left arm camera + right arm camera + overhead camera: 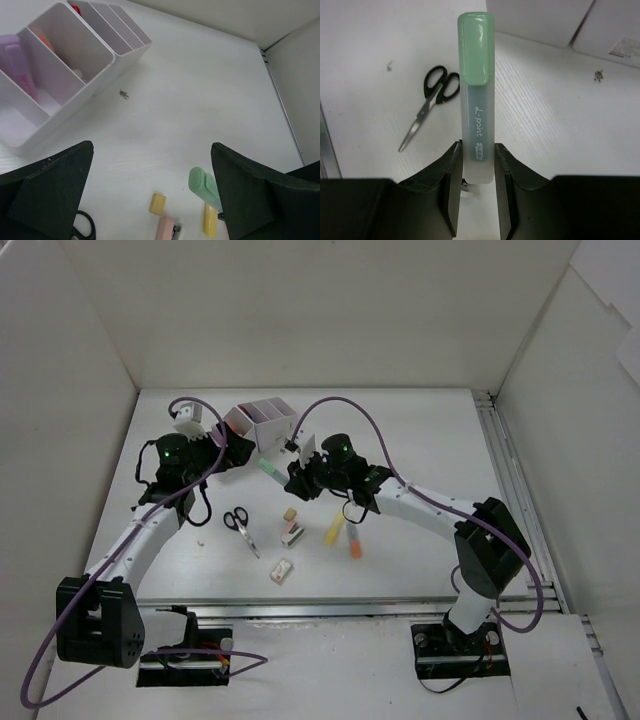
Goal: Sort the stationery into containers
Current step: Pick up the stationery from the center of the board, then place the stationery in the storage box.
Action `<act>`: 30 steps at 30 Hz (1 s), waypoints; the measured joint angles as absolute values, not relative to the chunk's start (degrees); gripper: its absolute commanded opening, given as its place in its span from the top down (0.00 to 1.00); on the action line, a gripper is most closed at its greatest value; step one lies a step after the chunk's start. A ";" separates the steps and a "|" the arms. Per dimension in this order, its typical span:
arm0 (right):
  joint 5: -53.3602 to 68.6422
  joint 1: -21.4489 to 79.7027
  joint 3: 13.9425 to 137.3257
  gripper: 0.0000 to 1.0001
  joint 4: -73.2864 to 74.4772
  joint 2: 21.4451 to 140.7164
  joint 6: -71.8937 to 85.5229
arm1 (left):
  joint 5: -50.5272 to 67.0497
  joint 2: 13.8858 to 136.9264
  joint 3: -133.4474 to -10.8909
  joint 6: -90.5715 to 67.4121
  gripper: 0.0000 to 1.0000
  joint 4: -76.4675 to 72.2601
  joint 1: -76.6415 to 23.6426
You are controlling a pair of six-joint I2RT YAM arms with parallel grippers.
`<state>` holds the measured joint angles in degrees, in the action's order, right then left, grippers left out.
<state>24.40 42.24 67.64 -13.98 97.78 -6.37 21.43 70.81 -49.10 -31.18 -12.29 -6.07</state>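
Observation:
The white organizer [262, 423] stands at the back centre; in the left wrist view its wall [112, 55] shows, with a purple highlighter [17, 62] in one compartment. My right gripper [296, 477] is shut on a green highlighter [270, 469] and holds it above the table, just in front of the organizer; the right wrist view shows the highlighter [477, 100] upright between the jaws of the right gripper [477, 150]. My left gripper [232, 452] is open and empty beside the organizer, as the left wrist view [151, 145] also shows.
On the table lie black-handled scissors [240, 528], a beige eraser [290, 513], a pink and white item [293, 533], a yellow highlighter [334, 530], an orange highlighter [353, 543] and a white block [281, 570]. White walls surround the table.

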 measured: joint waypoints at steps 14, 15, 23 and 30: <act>20.73 45.65 65.47 1.00 -28.08 96.38 3.79 | 27.42 76.09 -48.40 -37.87 0.30 -22.09 -11.31; 20.08 45.65 65.52 1.00 -28.77 96.38 4.34 | 27.64 76.44 -48.40 -38.15 0.39 -22.44 -11.46; 16.25 46.37 66.87 0.64 -30.06 97.93 7.46 | 29.98 77.06 -49.28 -39.75 1.00 -25.61 -13.28; 13.02 45.74 65.80 0.02 -31.92 97.32 8.97 | 28.01 77.25 -50.89 -35.77 1.00 -22.35 -10.57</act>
<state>13.02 45.74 65.80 -31.92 97.32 8.97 28.01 77.25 -50.89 -35.77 -22.35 -10.57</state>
